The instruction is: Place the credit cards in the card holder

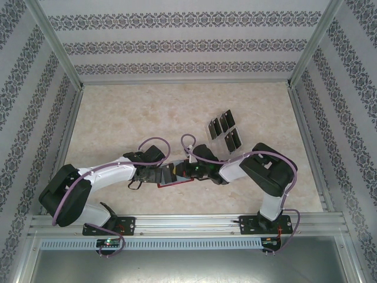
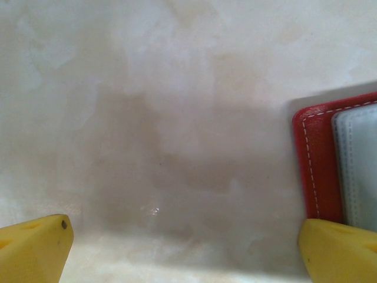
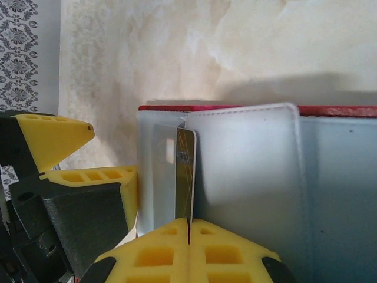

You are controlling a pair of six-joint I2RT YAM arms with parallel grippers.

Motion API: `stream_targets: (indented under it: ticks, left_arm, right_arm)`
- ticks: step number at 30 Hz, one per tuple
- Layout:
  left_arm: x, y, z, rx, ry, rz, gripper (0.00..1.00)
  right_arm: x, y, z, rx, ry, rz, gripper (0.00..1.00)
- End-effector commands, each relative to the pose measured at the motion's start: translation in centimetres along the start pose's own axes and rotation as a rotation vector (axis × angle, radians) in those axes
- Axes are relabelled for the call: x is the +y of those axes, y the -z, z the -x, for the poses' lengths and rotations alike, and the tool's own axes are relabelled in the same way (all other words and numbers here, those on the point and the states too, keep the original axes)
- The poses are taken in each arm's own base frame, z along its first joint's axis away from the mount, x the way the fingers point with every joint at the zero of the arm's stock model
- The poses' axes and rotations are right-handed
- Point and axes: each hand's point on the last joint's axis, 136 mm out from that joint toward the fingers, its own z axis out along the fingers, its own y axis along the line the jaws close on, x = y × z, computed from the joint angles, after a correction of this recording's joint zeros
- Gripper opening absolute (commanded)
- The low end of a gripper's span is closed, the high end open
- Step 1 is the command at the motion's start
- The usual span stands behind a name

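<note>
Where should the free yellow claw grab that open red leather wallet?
Likely the red leather wallet's stitched outer border, from the left gripper's side: it lies flat, that edge is bare, and the right gripper holds a thin card at its pockets.

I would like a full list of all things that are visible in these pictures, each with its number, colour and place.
credit cards: several, black, clustered on the table right of centre, far side; exact count unclear
held card: one, seen edge-on, at the card holder's grey inside
card holder: one, red outside, grey inside, open, between the grippers
table: one, pale marbled
walls: white with grey pattern, three sides
left gripper: yellow fingers, open, beside the card holder's red edge
right gripper: yellow fingers, shut on the held card
</note>
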Motion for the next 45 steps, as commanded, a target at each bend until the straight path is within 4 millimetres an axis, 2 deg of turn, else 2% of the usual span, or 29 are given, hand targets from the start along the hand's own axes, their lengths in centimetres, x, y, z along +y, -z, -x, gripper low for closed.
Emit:
stream_targets:
  ticks: [1,6,9,16,20,23,26,29,36,45]
  left_arm:
    - [-0.4,-0.6,-0.3,0.006,-0.008,-0.001,1.0]
    - [-0.3,-0.4,-0.2,0.004,-0.007,0.0,1.0]
    - [-0.3,-0.1,0.0,-0.004,-0.003,-0.003,1.0]
    - [0.0,1.6,1.0,-0.034,0.003,0.004,1.0]
    - [-0.4,3.2,2.1,-0.064,0.01,-0.023,1.0]
    - [-1.1,4.2,3.0,-0.082,0.012,-0.052,1.0]
    - [-1.9,4.6,3.7,-0.088,0.013,-0.078,1.0]
    - [-3.2,4.7,4.4,-0.091,0.005,-0.1,1.0]
    - [-6.4,3.8,5.0,-0.084,-0.031,-0.122,1.0]
    - [-9.0,2.4,4.7,-0.067,-0.062,-0.138,1.0]
  right_arm:
    - [-0.7,-0.7,-1.4,0.057,-0.016,-0.035,0.07]
    - [-0.1,-0.2,-1.2,0.049,-0.003,-0.034,0.26]
    - [0.7,0.3,-0.9,0.045,0.01,-0.028,0.3]
    - [1.7,2.2,-0.3,0.018,0.056,-0.062,0.47]
    - [1.5,3.8,0.2,-0.012,0.072,-0.096,0.49]
    - [0.7,4.7,0.4,-0.026,0.066,-0.12,0.43]
    - [-0.1,5.0,0.4,-0.029,0.059,-0.135,0.17]
    - [-1.1,5.0,0.1,-0.027,0.048,-0.156,0.03]
    - [-3.2,4.4,-0.8,-0.014,0.023,-0.187,0.0]
    - [-5.0,4.6,-1.1,-0.022,-0.01,-0.224,0.0]
